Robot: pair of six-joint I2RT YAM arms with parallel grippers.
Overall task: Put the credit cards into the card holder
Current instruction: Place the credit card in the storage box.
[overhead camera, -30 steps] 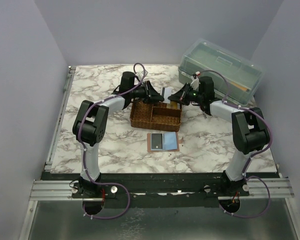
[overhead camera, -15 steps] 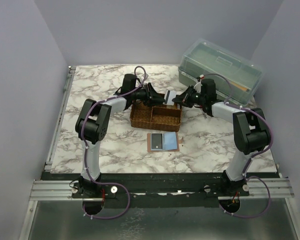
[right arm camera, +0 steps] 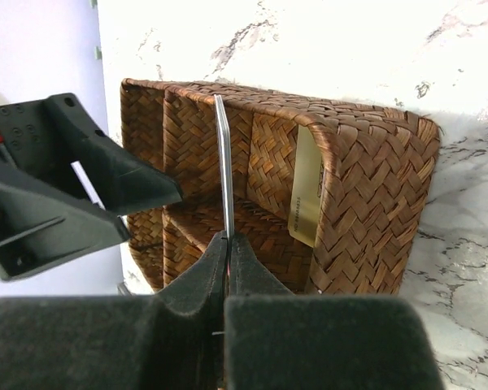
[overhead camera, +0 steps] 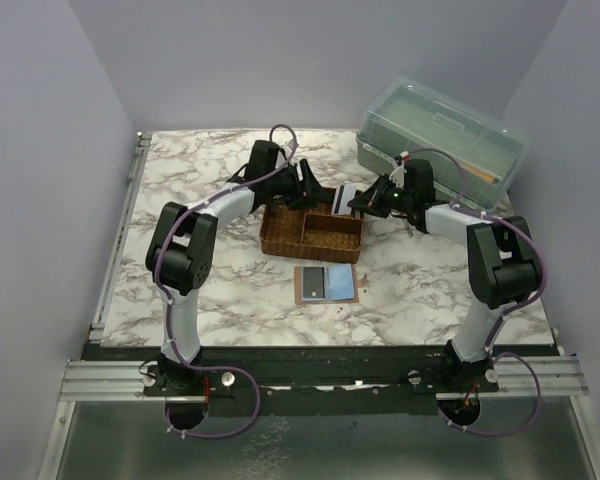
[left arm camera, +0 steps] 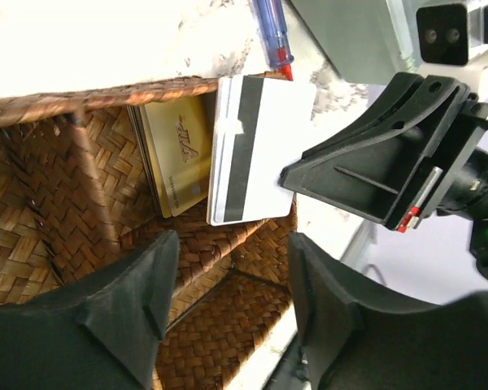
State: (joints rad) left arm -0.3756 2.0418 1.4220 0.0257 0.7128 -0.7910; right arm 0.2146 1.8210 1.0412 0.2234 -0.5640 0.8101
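My right gripper (overhead camera: 363, 201) is shut on a white credit card with a black stripe (overhead camera: 343, 196) and holds it above the far right corner of the woven tray (overhead camera: 310, 255). In the right wrist view the card (right arm camera: 224, 154) is edge-on between the pads of that gripper (right arm camera: 228, 244). My left gripper (overhead camera: 308, 190) is open and empty. It hovers over the tray, facing the card (left arm camera: 256, 150), with its fingers apart (left arm camera: 228, 313). More yellowish cards (left arm camera: 179, 150) stand in a tray compartment. The tan card holder (overhead camera: 326, 283) lies open in front of the tray.
The brown woven divided tray (left arm camera: 65, 97) sits mid-table. A big translucent green box (overhead camera: 440, 140) stands at the back right, close behind my right arm. A blue and red pen (left arm camera: 270, 32) lies on the marble beyond the tray.
My left gripper has drawn back a little from the white card and stands open. The card stays in my right gripper, now slightly further right.
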